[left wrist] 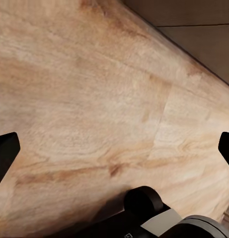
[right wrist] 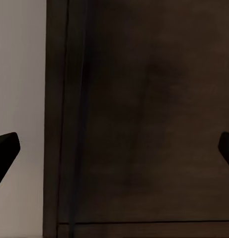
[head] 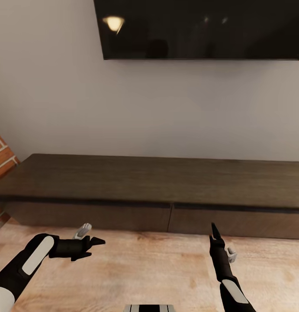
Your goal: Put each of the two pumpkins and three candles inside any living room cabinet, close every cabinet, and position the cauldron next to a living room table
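The long, low dark-brown cabinet [head: 158, 182] stands against the grey wall, and both of its visible drawer fronts [head: 93, 216] are closed flush. My left gripper [head: 94, 247] hovers over the plank floor just in front of the left drawer; it is open with nothing in it [left wrist: 114, 148]. My right gripper [head: 215, 234] points at the right drawer front and is also open and empty [right wrist: 114, 148]. The right wrist view looks onto the cabinet's dark wood [right wrist: 144, 124]. The pumpkins, candles, cauldron and table are out of view.
A large black TV [head: 201, 28] hangs on the wall above the cabinet. A brick wall [head: 0, 156] borders the cabinet's left end. Light wood floor [head: 158, 268] stretches between me and the cabinet. A part of my base [head: 149, 308] shows at the bottom edge.
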Robot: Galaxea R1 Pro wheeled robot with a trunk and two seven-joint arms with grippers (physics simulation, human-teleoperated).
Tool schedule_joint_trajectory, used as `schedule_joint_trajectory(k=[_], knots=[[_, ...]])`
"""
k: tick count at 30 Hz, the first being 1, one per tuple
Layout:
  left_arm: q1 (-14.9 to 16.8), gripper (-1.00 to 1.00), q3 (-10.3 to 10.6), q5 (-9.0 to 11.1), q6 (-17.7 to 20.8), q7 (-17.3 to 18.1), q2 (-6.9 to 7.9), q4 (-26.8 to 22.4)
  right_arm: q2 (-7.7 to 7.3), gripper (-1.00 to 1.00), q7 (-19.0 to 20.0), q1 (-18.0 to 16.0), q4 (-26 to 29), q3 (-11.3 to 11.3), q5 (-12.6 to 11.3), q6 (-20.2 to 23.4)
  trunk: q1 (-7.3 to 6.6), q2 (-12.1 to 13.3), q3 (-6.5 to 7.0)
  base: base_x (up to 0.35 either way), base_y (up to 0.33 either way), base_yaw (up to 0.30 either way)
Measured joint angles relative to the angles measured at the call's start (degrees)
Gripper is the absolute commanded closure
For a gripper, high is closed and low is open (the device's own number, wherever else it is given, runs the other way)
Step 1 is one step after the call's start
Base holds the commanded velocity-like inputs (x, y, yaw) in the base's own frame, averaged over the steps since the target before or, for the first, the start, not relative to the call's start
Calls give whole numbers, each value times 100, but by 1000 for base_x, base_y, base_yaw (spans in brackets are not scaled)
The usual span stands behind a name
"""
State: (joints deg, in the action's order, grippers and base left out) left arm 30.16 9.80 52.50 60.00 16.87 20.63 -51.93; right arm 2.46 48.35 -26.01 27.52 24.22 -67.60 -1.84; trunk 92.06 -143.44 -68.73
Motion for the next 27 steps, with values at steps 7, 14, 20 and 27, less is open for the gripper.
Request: schedule_joint_trajectory(k=[7, 14, 20, 27], knots=[[-1, -100, -3, -1, 0, 0, -14, 2, 1, -100, 4, 0, -1, 3, 1, -8, 0, 0, 0, 158, 0, 0], [-1, -100, -4, -3, 0, 0, -15, 1, 0, -100, 2, 0, -1, 4, 1, -9, 0, 0, 0, 128, 1, 0], [-1, -100, -6, -3, 0, 0, -16, 1, 0, -100, 6, 0, -1, -1, 1, -9, 0, 0, 0, 147, 26, 0], [-1, -100, -10, 3, 0, 0, -11, -1, 0, -100, 11, -2, -1, -39, 1, -2, 0, 0, 0, 57, 14, 0]])
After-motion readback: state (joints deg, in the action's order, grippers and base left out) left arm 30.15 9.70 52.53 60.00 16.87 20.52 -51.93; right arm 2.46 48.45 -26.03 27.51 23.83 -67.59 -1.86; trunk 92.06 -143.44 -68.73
